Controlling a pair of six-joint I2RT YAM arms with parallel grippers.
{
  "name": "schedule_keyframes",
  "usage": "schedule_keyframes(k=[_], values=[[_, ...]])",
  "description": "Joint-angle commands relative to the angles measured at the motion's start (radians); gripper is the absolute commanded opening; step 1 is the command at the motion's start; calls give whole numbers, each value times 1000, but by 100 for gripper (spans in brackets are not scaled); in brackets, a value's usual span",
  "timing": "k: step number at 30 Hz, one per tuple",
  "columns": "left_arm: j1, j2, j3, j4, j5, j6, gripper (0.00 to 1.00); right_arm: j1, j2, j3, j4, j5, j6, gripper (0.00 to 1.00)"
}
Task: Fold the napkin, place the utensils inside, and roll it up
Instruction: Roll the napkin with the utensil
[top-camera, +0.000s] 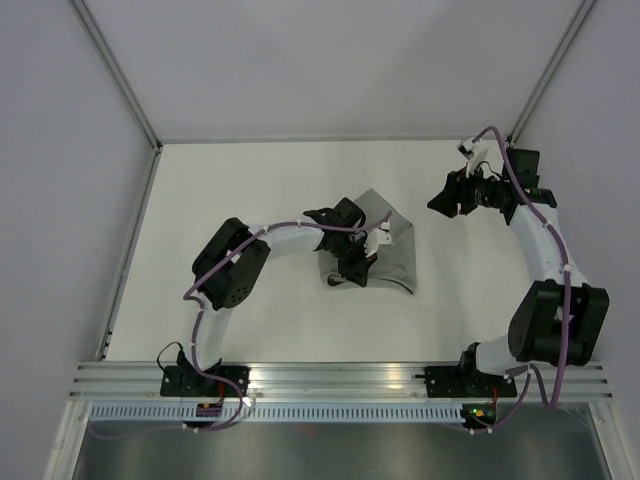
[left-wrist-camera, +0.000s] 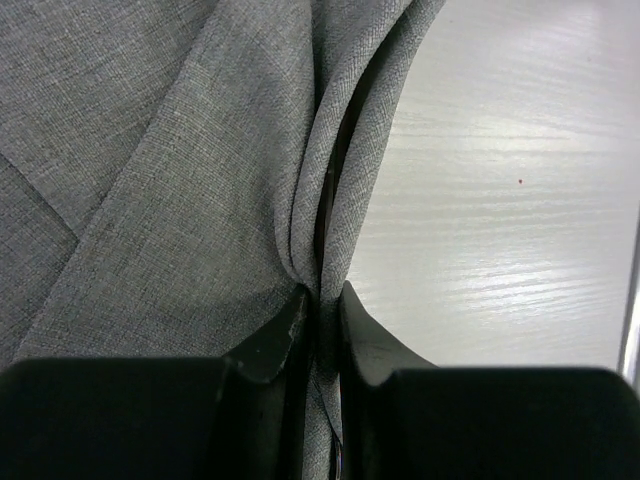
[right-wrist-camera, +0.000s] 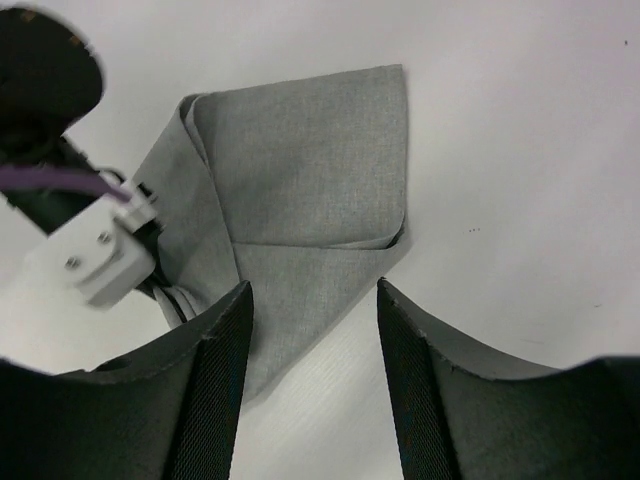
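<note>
The grey napkin (top-camera: 392, 250) lies folded in the middle of the white table. My left gripper (top-camera: 356, 262) is shut on a bunched fold of the napkin (left-wrist-camera: 200, 190), the cloth pinched between its black fingers (left-wrist-camera: 270, 340). My right gripper (top-camera: 447, 196) hangs open and empty above the table to the right of the napkin. The napkin (right-wrist-camera: 300, 200) shows below it in the right wrist view, between its fingers (right-wrist-camera: 215, 380). The utensils are not in view.
A metal-framed white wall encloses the table at the back and sides. An aluminium rail (top-camera: 340, 378) runs along the near edge with both arm bases. Bare table (top-camera: 250, 190) lies left of and behind the napkin.
</note>
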Motion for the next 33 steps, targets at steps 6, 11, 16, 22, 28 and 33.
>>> schedule_keyframes(k=[6,11,16,22,28,33], values=[[58,145,72,-144,219,-93,2,265,-266,-261,17,85,-385,55],[75,206,97,-175,276,-97,2,453,-339,-356,45,155,-418,56],[98,242,108,-193,317,-102,2,608,-303,-442,79,333,-482,54],[109,275,114,-210,328,-102,2,820,-303,-617,316,562,-484,52],[116,302,132,-225,346,-103,2,889,-248,-663,413,636,-500,51],[123,312,142,-238,349,-103,2,923,-202,-680,464,668,-510,50]])
